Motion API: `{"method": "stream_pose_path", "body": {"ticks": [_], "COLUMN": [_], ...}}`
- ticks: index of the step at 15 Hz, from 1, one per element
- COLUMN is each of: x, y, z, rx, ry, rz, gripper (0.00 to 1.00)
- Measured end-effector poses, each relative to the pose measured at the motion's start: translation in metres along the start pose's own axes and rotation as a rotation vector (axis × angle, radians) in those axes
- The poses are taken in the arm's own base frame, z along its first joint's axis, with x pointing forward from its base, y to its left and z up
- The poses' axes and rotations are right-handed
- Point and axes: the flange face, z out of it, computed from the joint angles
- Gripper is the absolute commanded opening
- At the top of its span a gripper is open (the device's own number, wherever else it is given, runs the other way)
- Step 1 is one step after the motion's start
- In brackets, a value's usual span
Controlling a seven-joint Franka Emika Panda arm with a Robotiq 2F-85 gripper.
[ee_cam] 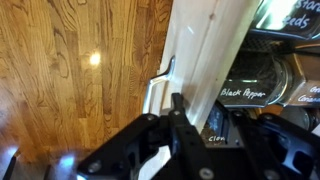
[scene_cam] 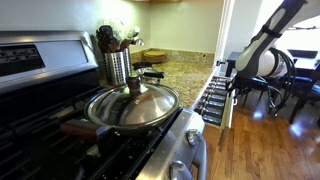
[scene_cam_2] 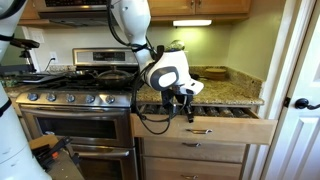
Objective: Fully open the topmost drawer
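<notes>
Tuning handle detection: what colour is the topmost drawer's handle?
Silver. The handle shows best in the wrist view, against the pale drawer front.

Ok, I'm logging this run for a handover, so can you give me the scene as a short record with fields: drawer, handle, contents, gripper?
drawer: topmost drawer stands pulled out from the cabinet, next to the stove
handle: silver bar on its front
contents: rows of dark jars, one labelled Black Pepper
gripper: gripper at the drawer's front edge; open or shut cannot be told
fully out: cannot tell
</notes>
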Motion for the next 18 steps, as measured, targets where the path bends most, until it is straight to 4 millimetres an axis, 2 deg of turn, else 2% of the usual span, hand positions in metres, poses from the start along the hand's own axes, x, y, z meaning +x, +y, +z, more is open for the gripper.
{"method": "stream_pose_path", "body": {"ticks": [5,18], "x": [-0.009,-0.031], "y": [0.015,0.082], "z": [-0.003,-0.014], "rx": [0.002,-0.046], "ry": [0.038,0.096], "rz": [0.009,-0.035], "gripper": [0.07,0.07]}}
